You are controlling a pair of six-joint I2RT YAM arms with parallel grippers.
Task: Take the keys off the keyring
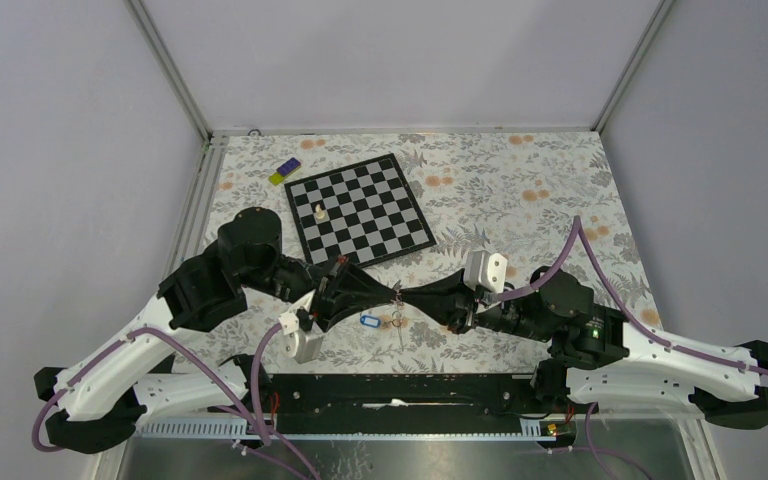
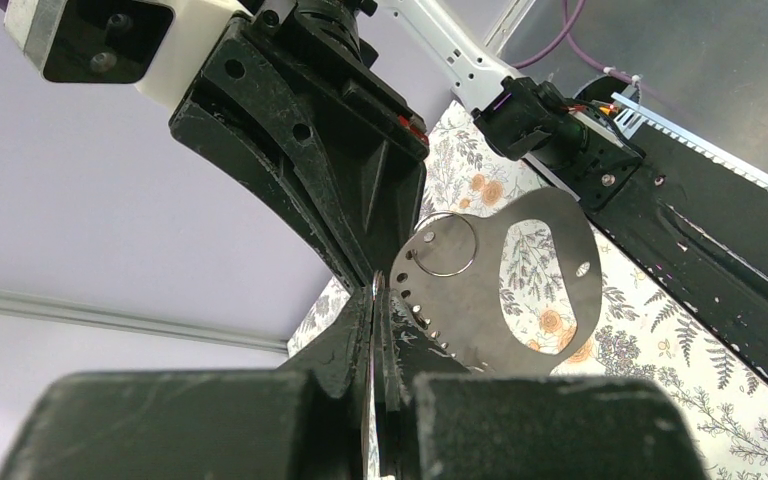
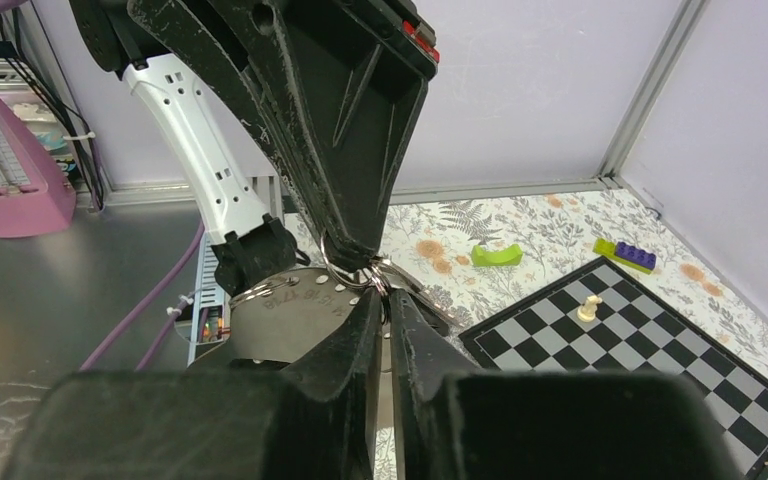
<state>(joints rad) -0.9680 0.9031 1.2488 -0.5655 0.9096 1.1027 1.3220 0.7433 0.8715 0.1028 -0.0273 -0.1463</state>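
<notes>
- Left gripper: jaws squeezed tight on a thin silvery sliver seen edge-on. Pretty sure that's one of the keys, running straight down the gap between the fingers.
- Right gripper: jaws closed down to a narrow slit, tips right in among the wire loops. Looks like a clamp on the keyring, but the actual contact spot is hidden.
- Keyring: up off the surface, strung between the two sets of jaws, which meet tip to tip.
- Steel plate: flat, with an oval cutout and a row of little holes. It's threaded on the ring and sits just beside the left jaws.
- Plate's other side: engraved metal, on the loops just left of the right jaws.
- Blue tag: on the near side of the meeting point, just beside the left gripper. Can't tell if it touches down.
- Surface: floral print.
- Chessboard: behind the grippers, apart from the bunch, with a white chess piece upright on its left part.
- Purple-and-yellow block: just past the board's far-left corner.
</notes>
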